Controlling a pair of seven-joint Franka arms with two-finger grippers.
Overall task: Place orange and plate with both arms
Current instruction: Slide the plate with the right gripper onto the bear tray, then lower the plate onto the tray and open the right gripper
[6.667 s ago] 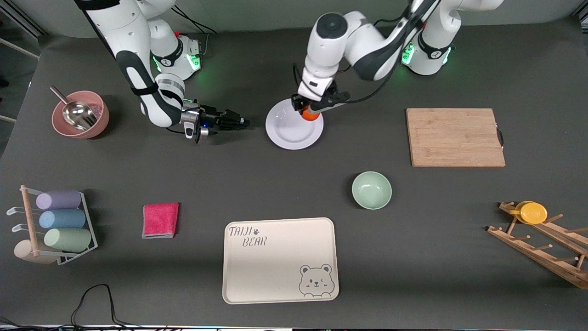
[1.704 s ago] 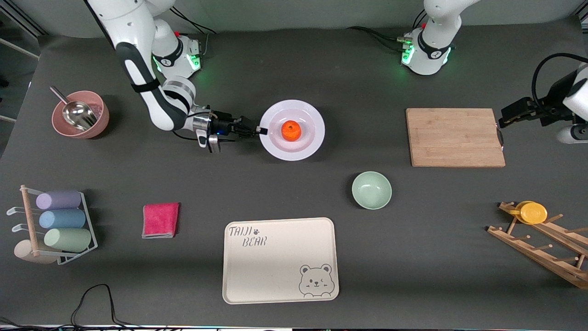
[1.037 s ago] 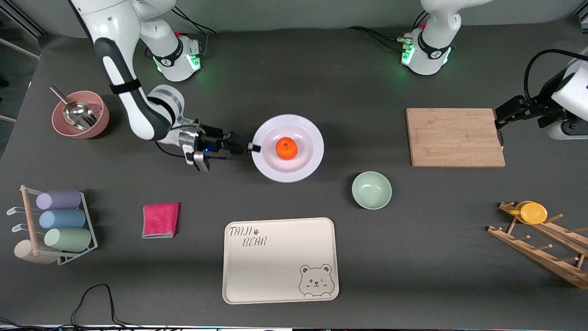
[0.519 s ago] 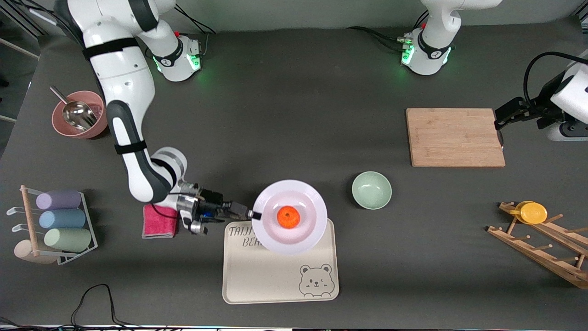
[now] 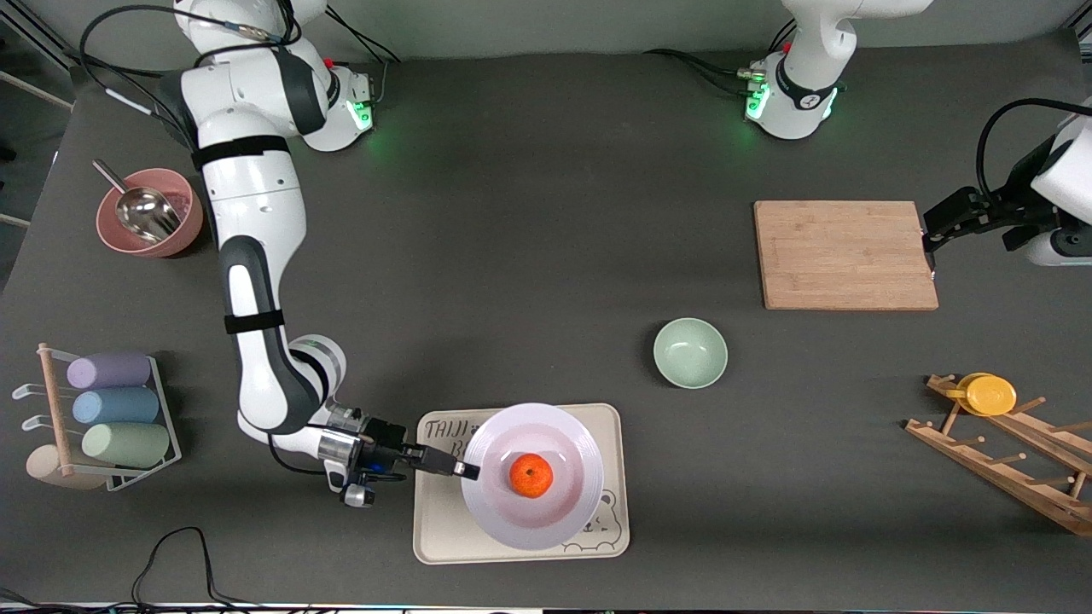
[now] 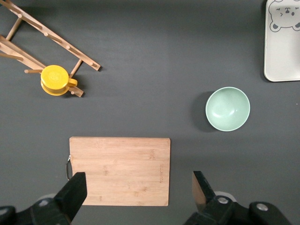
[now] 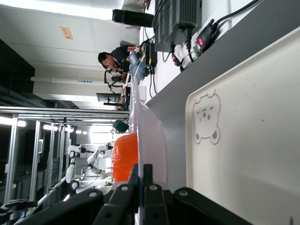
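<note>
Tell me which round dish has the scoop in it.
The pink bowl near the right arm's base; the metal scoop sits in it. The green bowl is empty, the plate holds the orange.

White arm shells [image 5: 256, 205], dark-grey joints (green base lights), black cables.

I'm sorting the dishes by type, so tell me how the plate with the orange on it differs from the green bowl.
The plate is pale lavender-white, wide and shallow; the green bowl is mint, smaller and deeper. The plate carries an orange; the bowl is empty. The plate is over the cream bear tray, its rim pinched by the right claw; the bowl stands free on the table, farther from the front camera. Both are round and upright.
</note>
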